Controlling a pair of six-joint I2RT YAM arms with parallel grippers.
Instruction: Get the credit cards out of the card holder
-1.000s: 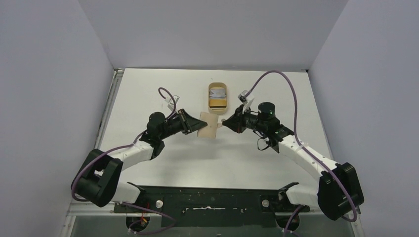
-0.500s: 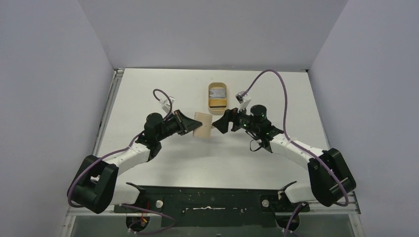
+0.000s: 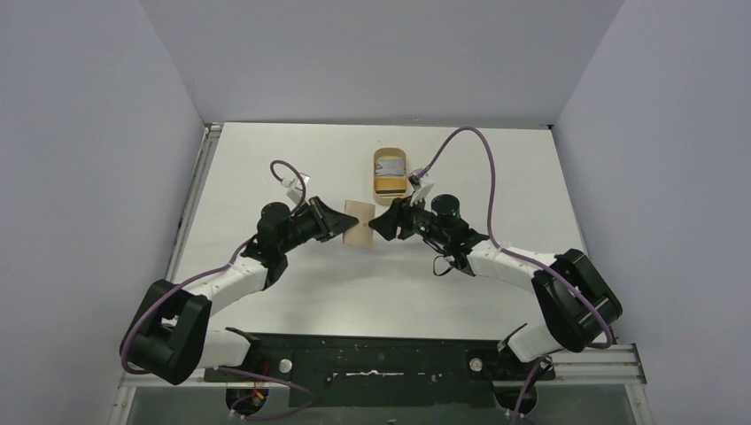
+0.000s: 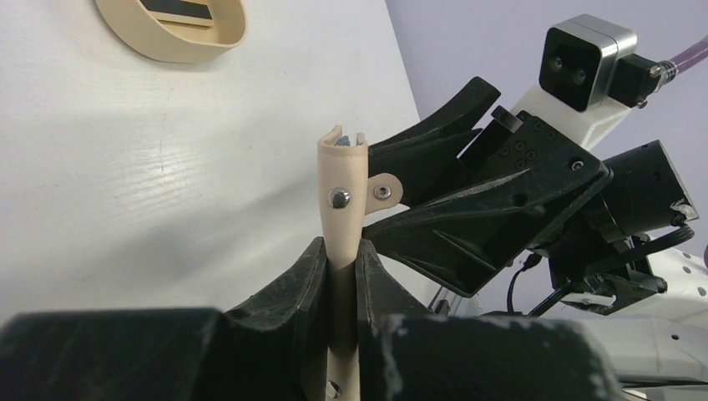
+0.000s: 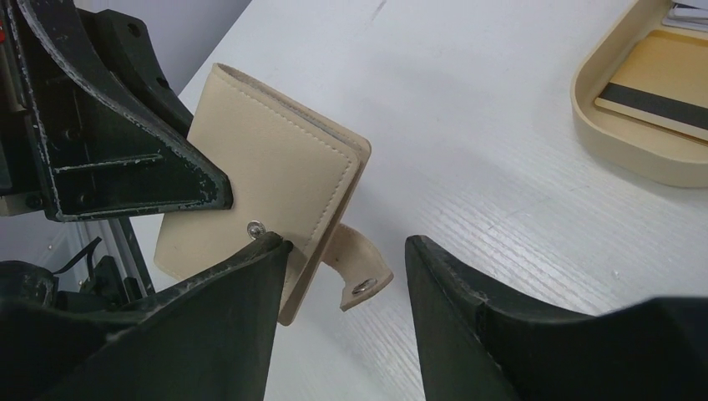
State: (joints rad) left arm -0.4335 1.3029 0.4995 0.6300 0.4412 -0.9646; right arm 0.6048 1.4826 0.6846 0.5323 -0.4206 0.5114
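The beige card holder (image 3: 358, 221) is held upright on its edge above the table, closed, with its strap tab (image 5: 361, 269) hanging loose. My left gripper (image 3: 342, 223) is shut on its lower edge (image 4: 342, 192). A sliver of a light blue credit card (image 4: 341, 142) shows at the holder's top opening. My right gripper (image 3: 379, 223) is open. Its jaws (image 5: 346, 246) straddle the holder's snap corner and the strap tab, with the left finger against the holder's face (image 5: 267, 163).
An oval tan dish (image 3: 390, 151) stands just behind the grippers and holds a gold card with a black stripe (image 5: 659, 83) and another pale card. Its rim shows in the right wrist view (image 5: 618, 154) and the left wrist view (image 4: 167, 52).
My right gripper has moved left, up to the card holder's strap edge. My left gripper has shifted slightly left, still holding the holder.
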